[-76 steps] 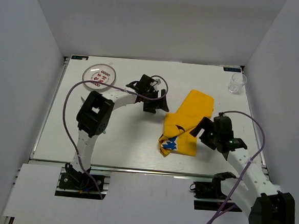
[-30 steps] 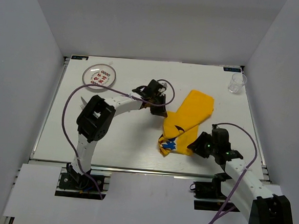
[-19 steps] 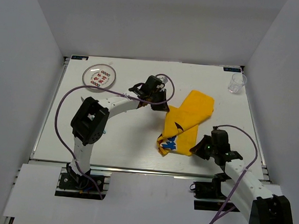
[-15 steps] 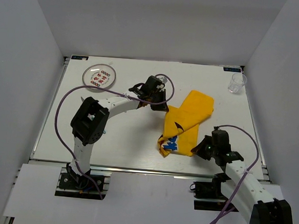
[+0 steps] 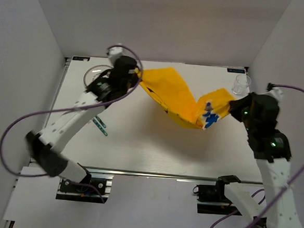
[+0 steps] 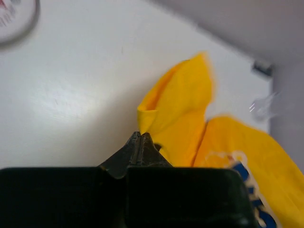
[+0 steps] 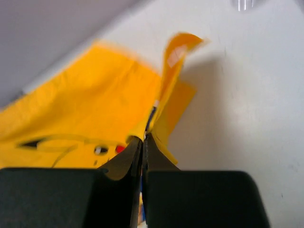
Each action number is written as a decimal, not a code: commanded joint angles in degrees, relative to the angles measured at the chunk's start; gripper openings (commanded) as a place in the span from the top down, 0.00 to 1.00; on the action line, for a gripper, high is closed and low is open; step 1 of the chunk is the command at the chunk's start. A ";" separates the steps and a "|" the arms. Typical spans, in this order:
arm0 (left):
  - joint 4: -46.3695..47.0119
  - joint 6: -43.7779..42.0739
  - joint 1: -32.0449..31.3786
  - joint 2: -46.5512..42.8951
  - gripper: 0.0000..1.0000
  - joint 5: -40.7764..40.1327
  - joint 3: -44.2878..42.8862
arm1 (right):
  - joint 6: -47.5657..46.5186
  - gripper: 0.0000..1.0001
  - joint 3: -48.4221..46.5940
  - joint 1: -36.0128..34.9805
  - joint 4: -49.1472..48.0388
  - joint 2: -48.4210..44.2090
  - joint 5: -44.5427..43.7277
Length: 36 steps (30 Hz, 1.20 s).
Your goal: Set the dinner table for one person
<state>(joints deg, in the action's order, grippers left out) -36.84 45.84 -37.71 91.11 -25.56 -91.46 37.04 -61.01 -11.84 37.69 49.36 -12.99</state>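
Note:
A yellow cartoon-printed placemat (image 5: 176, 97) hangs stretched in the air above the white dinner table (image 5: 139, 144), sagging in the middle. High at the back left, my left gripper (image 5: 139, 78) is shut on one corner of it. The right gripper (image 5: 234, 106) is shut on the opposite end, where the blue print shows. In the left wrist view the closed left gripper (image 6: 140, 135) pinches a fold of the placemat (image 6: 183, 109). In the right wrist view the right gripper (image 7: 144, 138) pinches the placemat's (image 7: 95, 90) edge.
A clear plate with red markings (image 5: 93, 74) lies at the back left, partly behind the left arm. A small clear glass (image 5: 242, 84) stands at the back right corner. Cutlery with teal handles (image 5: 100, 126) lies left of centre. Grey walls enclose the table.
Both grippers have lifted the placemat off the table and drawn apart, the left one to the back left and the right one to the back right. The folded cloth now hangs spread between them.

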 commanded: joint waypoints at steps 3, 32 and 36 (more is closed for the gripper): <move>2.11 -3.39 -0.61 -26.92 1.00 -10.07 6.81 | -4.69 1.00 -23.08 0.15 15.19 -6.22 -7.85; 6.16 -15.70 9.50 7.06 1.00 2.80 -34.67 | -16.64 1.00 -56.05 9.53 1.42 39.13 14.38; 12.56 -15.61 9.50 1.90 1.00 2.53 -21.88 | -17.79 1.00 -50.45 10.69 -3.66 38.53 21.16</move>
<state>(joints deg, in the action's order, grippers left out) -30.74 31.79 -28.18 98.59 -24.36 -120.14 21.52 -113.08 -1.93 40.03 89.27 2.17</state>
